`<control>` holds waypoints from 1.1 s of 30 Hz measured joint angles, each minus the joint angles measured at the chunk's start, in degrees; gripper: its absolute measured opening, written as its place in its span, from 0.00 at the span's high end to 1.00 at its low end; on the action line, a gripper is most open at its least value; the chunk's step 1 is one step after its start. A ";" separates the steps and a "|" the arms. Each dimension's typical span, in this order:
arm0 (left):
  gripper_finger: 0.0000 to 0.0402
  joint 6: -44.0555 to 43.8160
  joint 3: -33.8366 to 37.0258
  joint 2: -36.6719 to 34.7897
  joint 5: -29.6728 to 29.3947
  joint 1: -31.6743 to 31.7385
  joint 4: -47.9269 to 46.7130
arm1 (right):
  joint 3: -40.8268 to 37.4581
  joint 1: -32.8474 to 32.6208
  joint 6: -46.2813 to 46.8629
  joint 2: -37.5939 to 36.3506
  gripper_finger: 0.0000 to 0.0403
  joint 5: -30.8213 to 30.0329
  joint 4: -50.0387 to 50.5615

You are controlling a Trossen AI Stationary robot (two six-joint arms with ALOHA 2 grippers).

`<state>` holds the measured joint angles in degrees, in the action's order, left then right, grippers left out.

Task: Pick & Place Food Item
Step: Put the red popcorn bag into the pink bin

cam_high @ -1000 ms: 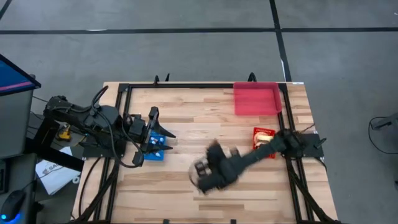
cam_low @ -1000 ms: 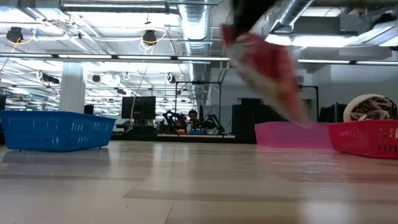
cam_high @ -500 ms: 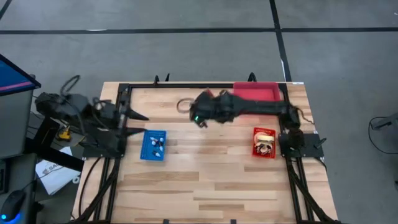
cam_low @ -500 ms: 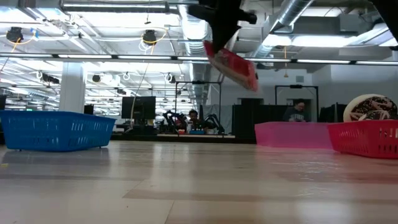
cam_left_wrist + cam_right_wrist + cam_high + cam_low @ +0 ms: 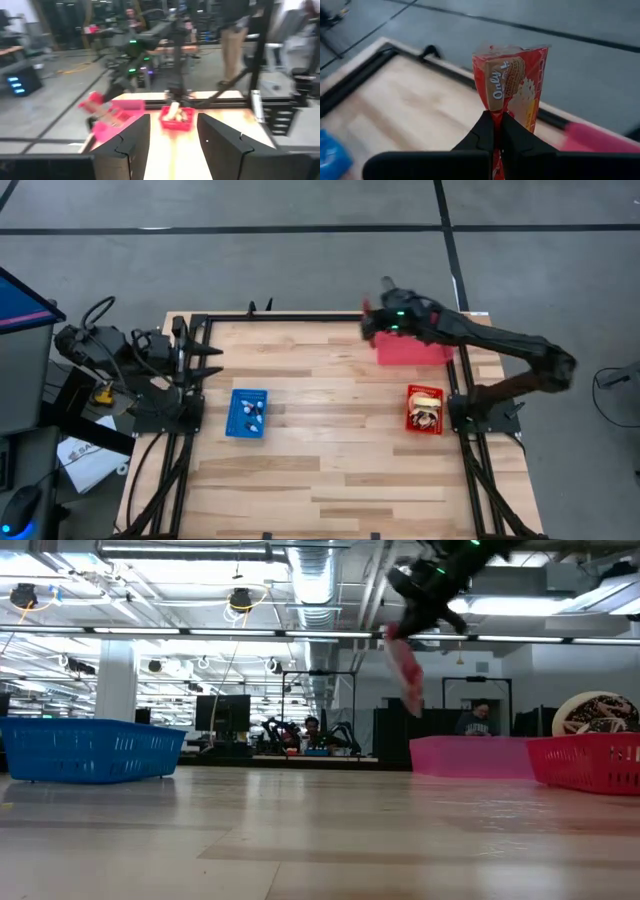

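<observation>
I am carrying the red snack packet [image 5: 512, 80] in the right gripper [image 5: 494, 131], jaws pinching its crimped edge, near the pink tray [image 5: 412, 340] at upper right of the high view, and judging it light, soft and crushable, while the left gripper [image 5: 170, 145] is waiting part-open and empty.

Light wood plank table [image 5: 330, 470] here: blue basket [image 5: 247, 413] toward the left, red basket [image 5: 424, 409] toward the right, pink tray [image 5: 415, 350] at the far edge.

Three baskets [image 5: 247, 413], one snack packet [image 5: 510, 82], two arms [image 5: 500, 340].
</observation>
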<state>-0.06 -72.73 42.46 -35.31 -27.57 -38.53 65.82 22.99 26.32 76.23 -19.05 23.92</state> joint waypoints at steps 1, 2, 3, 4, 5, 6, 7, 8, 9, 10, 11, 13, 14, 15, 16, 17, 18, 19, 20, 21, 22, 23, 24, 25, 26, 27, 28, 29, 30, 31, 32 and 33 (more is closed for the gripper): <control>0.61 -0.10 0.03 0.06 -1.54 0.00 -0.01 | -2.81 1.22 -0.29 -2.34 1.00 -0.04 -0.79; 0.61 -0.20 0.05 0.32 -3.12 0.00 0.00 | -5.38 2.45 -0.58 -4.53 1.00 0.00 -1.14; 0.61 -0.30 0.07 0.66 -4.91 0.00 0.06 | -7.74 3.59 -0.64 -6.65 1.00 0.12 -1.85; 0.61 -0.35 0.07 0.89 -7.00 0.06 0.32 | -10.20 4.81 -0.28 -8.69 1.00 0.49 -3.53; 0.61 -0.37 0.09 1.23 -8.90 0.25 0.70 | -12.49 6.17 0.79 -10.79 1.00 1.03 -5.29; 0.61 -0.36 0.09 1.66 -10.64 0.50 1.42 | -15.01 7.51 1.96 -12.95 1.00 1.04 -7.12; 0.61 -0.38 0.11 2.07 -12.04 0.88 2.31 | -17.58 8.79 3.50 -15.02 1.00 0.53 -8.84; 0.61 -0.37 0.11 2.50 -13.29 1.35 3.25 | -19.93 9.90 5.21 -16.74 1.00 -0.64 -10.29; 0.61 -0.23 0.11 3.09 -14.23 1.86 4.29 | -21.96 10.71 6.13 -18.39 1.00 -2.19 -10.89; 0.61 -0.22 0.11 3.70 -14.57 2.46 5.27 | -23.41 11.05 6.47 -19.85 1.00 -4.57 -10.54; 0.61 -0.23 0.11 4.32 -14.82 3.19 6.13 | -24.06 10.98 6.55 -21.12 1.00 -7.04 -9.85; 0.61 -0.27 0.11 5.83 -14.86 4.72 6.97 | -24.48 10.29 6.54 -23.09 1.00 -11.89 -8.43; 0.61 -0.37 0.11 6.65 -14.84 5.49 7.27 | -24.59 10.13 5.90 -23.61 1.00 -13.65 -7.25; 0.61 -0.37 0.11 7.41 -14.84 6.34 7.44 | -24.65 10.04 4.01 -23.86 1.00 -14.92 -5.99; 0.61 -0.39 0.11 8.16 -14.84 7.05 7.76 | -24.72 10.14 1.46 -23.76 1.00 -15.52 -5.24; 0.61 -0.39 0.15 8.98 -14.80 7.75 8.25 | -24.70 10.35 -1.24 -23.45 1.00 -15.57 -4.51; 0.61 -0.38 0.21 9.74 -14.56 8.42 8.63 | -24.68 10.56 -3.78 -22.93 1.00 -15.68 -3.40; 0.61 -0.36 0.22 10.28 -14.16 9.10 9.13 | -24.58 10.86 -6.04 -22.24 1.00 -15.60 -1.67; 0.61 -0.29 0.21 10.79 -13.81 9.80 9.91 | -24.52 11.09 -8.23 -21.37 1.00 -15.32 0.40; 0.61 -0.32 0.20 11.25 -13.62 10.32 10.33 | -24.50 11.26 -10.43 -20.43 1.00 -15.03 2.18; 0.61 -0.40 0.20 11.62 -13.14 10.70 10.50 | -24.50 11.37 -12.97 -19.56 1.00 -14.90 3.15; 0.61 -0.57 0.20 11.85 -12.64 10.96 10.55 | -24.50 11.63 -15.57 -18.80 1.00 -14.84 3.28; 0.61 -0.94 0.20 12.08 -12.66 11.09 10.58 | -24.44 12.03 -18.15 -18.08 1.00 -14.81 3.34; 0.61 -1.44 0.20 12.13 -12.66 11.25 10.84 | -24.42 12.55 -20.64 -17.37 1.00 -14.45 3.35; 0.61 -1.70 0.20 12.08 -12.66 11.44 10.85 | -24.42 13.31 -23.16 -16.63 1.00 -13.59 3.35; 0.61 -1.98 0.20 12.04 -12.66 11.59 10.82 | -24.42 14.09 -25.65 -15.77 1.00 -12.48 3.37; 0.61 -2.20 0.20 12.04 -12.66 11.61 10.87 | -24.41 14.95 -27.89 -14.75 1.00 -11.18 3.32; 0.61 -2.32 0.20 12.04 -12.66 11.60 10.83 | -24.38 15.89 -29.93 -13.70 1.00 -9.88 3.27; 0.61 -2.58 0.20 12.04 -12.66 11.59 10.83 | -24.37 16.77 -31.64 -12.66 1.00 -8.96 3.30; 0.61 -2.83 0.20 12.04 -12.66 11.59 10.81 | -24.37 17.45 -32.76 -11.72 1.00 -8.16 3.29; 0.61 -3.16 0.20 12.04 -12.66 11.58 10.79 | -24.37 18.06 -33.73 -10.85 1.00 -7.48 3.02; 0.61 -3.30 0.20 12.04 -12.66 11.58 10.80 | -24.37 18.72 -34.70 -10.06 1.00 -6.55 2.50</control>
<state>-3.36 -72.53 54.50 -47.97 -15.99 -27.74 41.45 41.71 -8.38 66.17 -25.61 26.42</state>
